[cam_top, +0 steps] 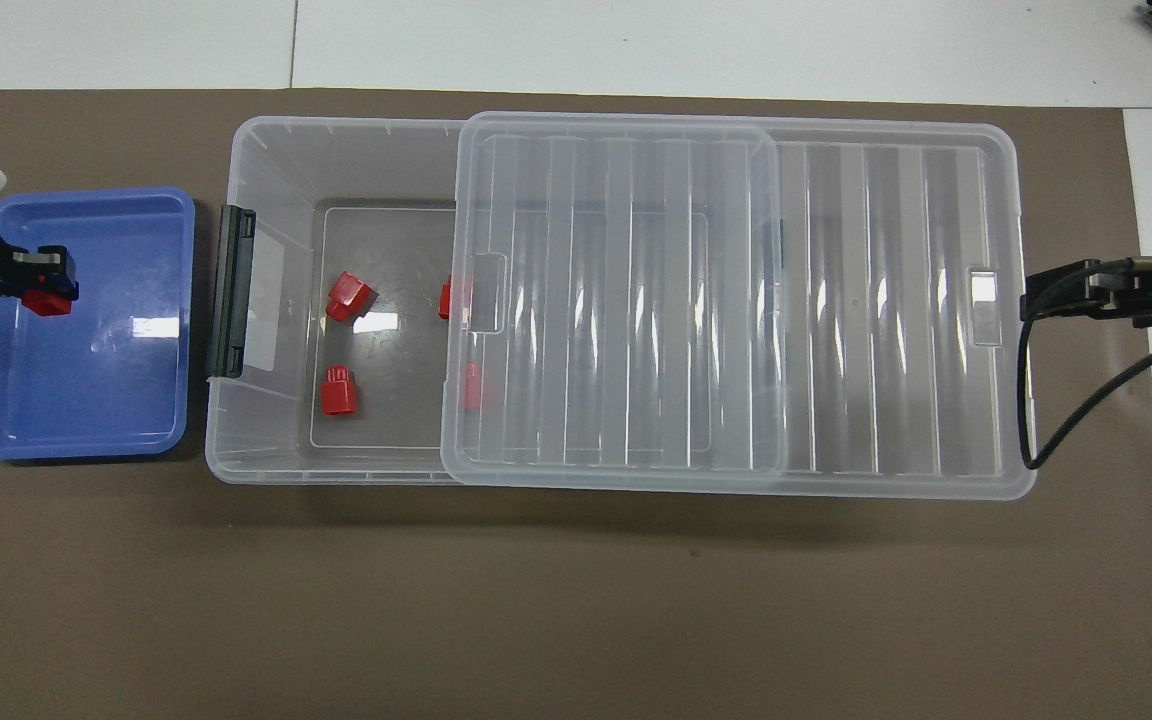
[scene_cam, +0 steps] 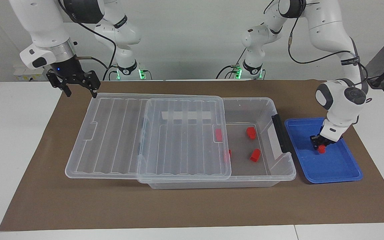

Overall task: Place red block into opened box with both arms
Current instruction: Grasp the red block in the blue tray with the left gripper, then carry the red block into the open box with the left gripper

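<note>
My left gripper [scene_cam: 321, 147] [cam_top: 42, 289] is shut on a small red block [scene_cam: 321, 150] [cam_top: 44, 302] over the blue tray [scene_cam: 338, 170] [cam_top: 86, 400]. Whether the block still touches the tray I cannot tell. The clear box [scene_cam: 268, 106] [cam_top: 266, 150] lies beside the tray, open at that end. Its ribbed lid [scene_cam: 145, 133] [cam_top: 736, 300] is slid toward the right arm's end. Several red blocks [scene_cam: 251, 132] [cam_top: 348, 297] lie inside, some under the lid's edge. My right gripper [scene_cam: 80, 90] [cam_top: 1036, 293] hangs open over the lid's outer end, holding nothing.
A brown mat [scene_cam: 178, 206] [cam_top: 536, 600] covers the table under the box and tray. The box's black handle [scene_cam: 280, 133] [cam_top: 232, 290] faces the tray. White table [scene_cam: 12, 133] shows at both ends of the mat.
</note>
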`<state>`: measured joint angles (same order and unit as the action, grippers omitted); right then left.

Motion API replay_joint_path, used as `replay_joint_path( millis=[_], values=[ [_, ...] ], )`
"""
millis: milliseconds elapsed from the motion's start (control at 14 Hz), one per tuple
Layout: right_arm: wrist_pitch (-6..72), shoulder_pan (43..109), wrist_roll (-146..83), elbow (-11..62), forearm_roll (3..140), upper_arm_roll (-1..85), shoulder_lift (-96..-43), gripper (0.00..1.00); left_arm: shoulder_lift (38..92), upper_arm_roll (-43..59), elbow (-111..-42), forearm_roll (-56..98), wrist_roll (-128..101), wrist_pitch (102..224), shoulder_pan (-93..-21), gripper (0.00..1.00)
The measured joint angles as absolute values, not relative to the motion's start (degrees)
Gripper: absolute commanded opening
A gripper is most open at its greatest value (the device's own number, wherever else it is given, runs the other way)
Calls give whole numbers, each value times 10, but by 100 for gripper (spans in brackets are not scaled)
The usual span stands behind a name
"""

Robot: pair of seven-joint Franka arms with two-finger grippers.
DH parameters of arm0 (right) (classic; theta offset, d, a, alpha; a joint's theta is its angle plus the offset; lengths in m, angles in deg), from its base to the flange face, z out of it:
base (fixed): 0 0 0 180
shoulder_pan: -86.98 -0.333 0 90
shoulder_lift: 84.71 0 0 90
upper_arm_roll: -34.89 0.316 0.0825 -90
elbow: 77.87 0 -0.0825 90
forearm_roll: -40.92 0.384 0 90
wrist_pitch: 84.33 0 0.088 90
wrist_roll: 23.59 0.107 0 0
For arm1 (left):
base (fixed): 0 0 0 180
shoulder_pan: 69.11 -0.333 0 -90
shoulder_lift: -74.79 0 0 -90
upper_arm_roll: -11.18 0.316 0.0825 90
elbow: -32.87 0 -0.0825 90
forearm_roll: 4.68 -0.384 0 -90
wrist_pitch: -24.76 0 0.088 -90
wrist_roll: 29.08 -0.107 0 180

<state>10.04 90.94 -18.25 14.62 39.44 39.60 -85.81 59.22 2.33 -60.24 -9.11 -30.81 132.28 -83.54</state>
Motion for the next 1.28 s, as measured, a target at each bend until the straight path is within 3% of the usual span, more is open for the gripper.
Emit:
replay_joint_path(
  millis=[285, 498, 712, 854, 1281],
  values=[
    [99, 909, -183, 146, 394, 396, -858, 100, 626, 9, -537, -53, -142, 1182, -752, 0],
    [98, 909, -183, 146, 394, 396, -858, 100, 631, 1, -530, -40, 9, 1174, -657, 0],
    [98, 910, -183, 146, 394, 396, -858, 100, 631, -1, -535, -32, 70, 1203, -620, 0],
    [98, 910, -183, 146, 394, 396, -858, 100, 634, 0, -562, -32, 72, 1255, -619, 0],
    [98, 912, -182, 147, 394, 396, -858, 100, 656, -1, -741, -30, 78, 1466, -599, 0]
  ],
)
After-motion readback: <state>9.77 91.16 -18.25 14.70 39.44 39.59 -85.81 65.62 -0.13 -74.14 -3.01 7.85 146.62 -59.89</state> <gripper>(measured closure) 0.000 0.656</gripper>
